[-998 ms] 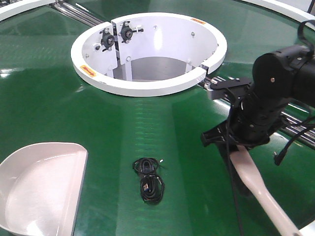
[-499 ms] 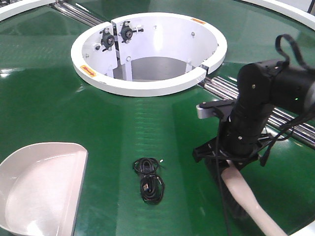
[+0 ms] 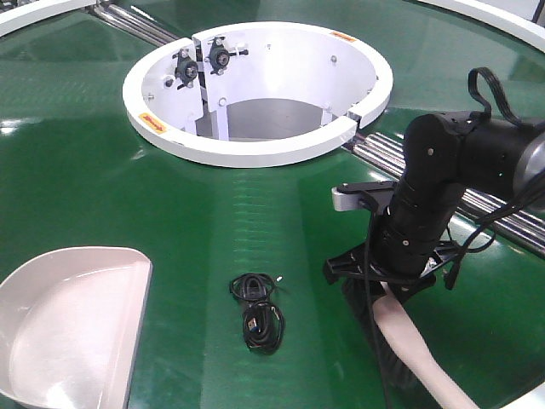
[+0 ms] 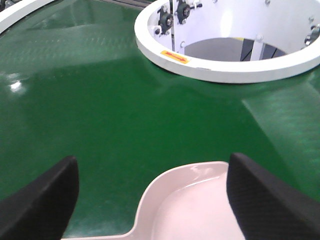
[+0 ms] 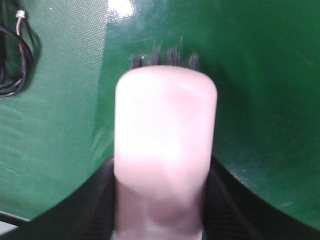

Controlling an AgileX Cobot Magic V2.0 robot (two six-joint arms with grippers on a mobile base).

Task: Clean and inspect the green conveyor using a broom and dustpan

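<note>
The green conveyor (image 3: 85, 187) fills the front view. On it at the lower left lies the pale pinkish dustpan (image 3: 68, 332), its straight lip facing right. In the left wrist view, my left gripper (image 4: 152, 167) is open, its black fingers (image 4: 45, 200) wide apart on either side of the dustpan's rounded back (image 4: 200, 210) without touching it. My right gripper (image 3: 387, 281) is shut on the broom (image 3: 415, 341), whose dark bristles rest on the belt. In the right wrist view the broom's back (image 5: 165, 125) sits between the fingers (image 5: 100, 200).
A coiled black cable (image 3: 258, 311) lies on the belt between dustpan and broom; it also shows as the cable (image 5: 12, 60) at the right wrist view's left edge. The white hub ring (image 3: 255, 149) stands behind. Silver rollers (image 3: 494, 213) run at the right.
My right arm has carried the broom leftward across the belt, closer to the black cable. Dustpan and cable have not moved.
</note>
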